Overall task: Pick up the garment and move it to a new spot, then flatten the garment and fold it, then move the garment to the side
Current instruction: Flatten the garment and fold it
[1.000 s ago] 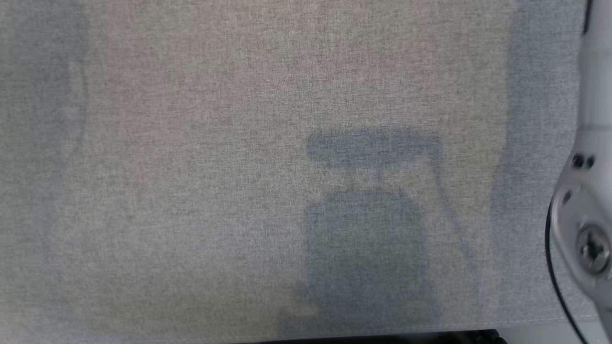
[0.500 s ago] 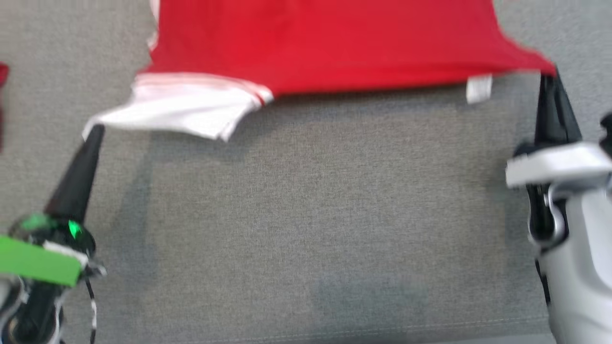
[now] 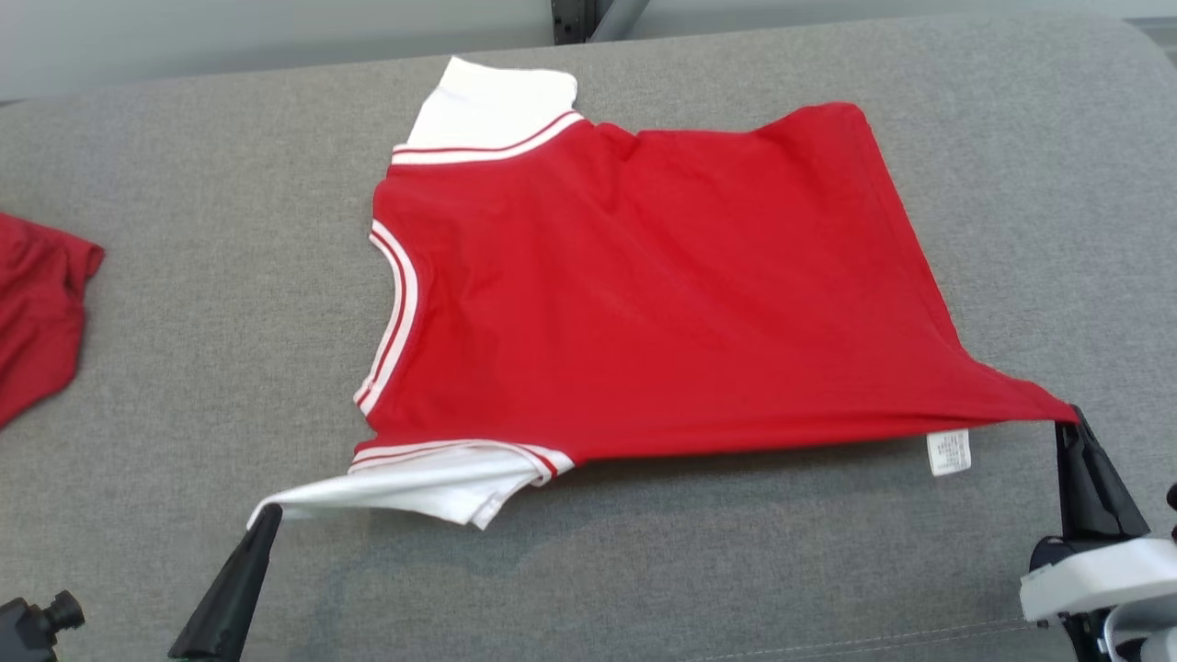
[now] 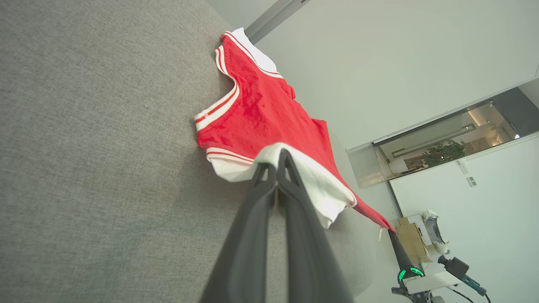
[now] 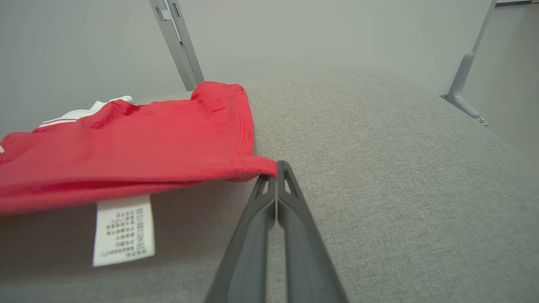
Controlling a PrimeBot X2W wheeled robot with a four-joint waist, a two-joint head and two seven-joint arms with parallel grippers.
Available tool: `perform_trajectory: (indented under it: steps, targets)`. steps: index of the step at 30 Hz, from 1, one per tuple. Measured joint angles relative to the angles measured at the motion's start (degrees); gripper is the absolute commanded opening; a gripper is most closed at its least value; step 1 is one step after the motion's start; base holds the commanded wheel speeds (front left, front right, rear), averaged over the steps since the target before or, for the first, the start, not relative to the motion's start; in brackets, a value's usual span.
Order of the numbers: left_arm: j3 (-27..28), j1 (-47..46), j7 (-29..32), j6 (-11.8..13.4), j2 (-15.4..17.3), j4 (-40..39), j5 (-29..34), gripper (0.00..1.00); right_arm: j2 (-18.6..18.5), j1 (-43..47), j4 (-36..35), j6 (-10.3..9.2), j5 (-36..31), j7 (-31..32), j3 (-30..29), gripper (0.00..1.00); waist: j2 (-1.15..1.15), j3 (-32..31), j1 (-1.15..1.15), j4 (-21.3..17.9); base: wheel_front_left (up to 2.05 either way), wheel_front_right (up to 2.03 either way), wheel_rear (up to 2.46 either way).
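A wide grey fabric-covered surface (image 3: 644,570) stretches out in front of the robot, with a pale wall behind it and a grey metal post (image 5: 177,42) rising at its far edge. On it lies the red garment (image 3: 644,294) — a small shirt with white sleeves and red-and-white striped trim — spread mostly flat across the middle, neckline toward the robot's left and hem toward its right. The far white sleeve (image 3: 497,101) rests on the surface near the back edge. The near white sleeve (image 3: 414,478) is drawn out to a point and lifted a little off the grey cloth, with a shadow under it; the left gripper (image 3: 265,515) has its two dark fingers pressed together on the tip of that sleeve. On the other side the right gripper (image 3: 1072,421) is pinched closed on the near hem corner, which is pulled into a taut red point, also raised. A white care label (image 3: 949,452) hangs from the near edge just beside that corner. Between the two grippers the shirt's near edge runs almost straight. Off at the robot's far left, well apart from the shirt, a darker red cloth (image 3: 37,313) lies at the edge of the head view
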Motion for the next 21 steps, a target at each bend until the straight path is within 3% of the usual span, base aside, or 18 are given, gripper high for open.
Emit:
perform_trajectory:
  steps: [5, 10, 21]
  targets:
    - [1.4, 4.7, 0.0, 0.0, -0.8, -2.6, 0.0, 0.0, -1.3, 5.9, -3.2, 0.0, 1.0, 0.0, -0.2, 0.0, 0.0, -2.9, 0.0, -0.6, 0.0, 0.0, 0.0]
    - [1.7, 4.8, 0.0, 0.0, -1.4, -2.8, -0.3, 0.0, -1.3, 5.8, -3.1, 0.0, 0.1, 2.2, -0.7, 0.0, 0.0, -3.8, 0.0, -1.1, 0.0, 0.0, 0.0]
    - [-2.4, -11.5, 4.2, 0.0, -6.0, 7.6, 1.5, 0.0, 2.5, -7.8, 6.6, -0.02, -4.9, 8.5, -0.5, 0.0, 0.0, -0.6, 0.0, -0.7, 0.0, 0.0, 0.0]
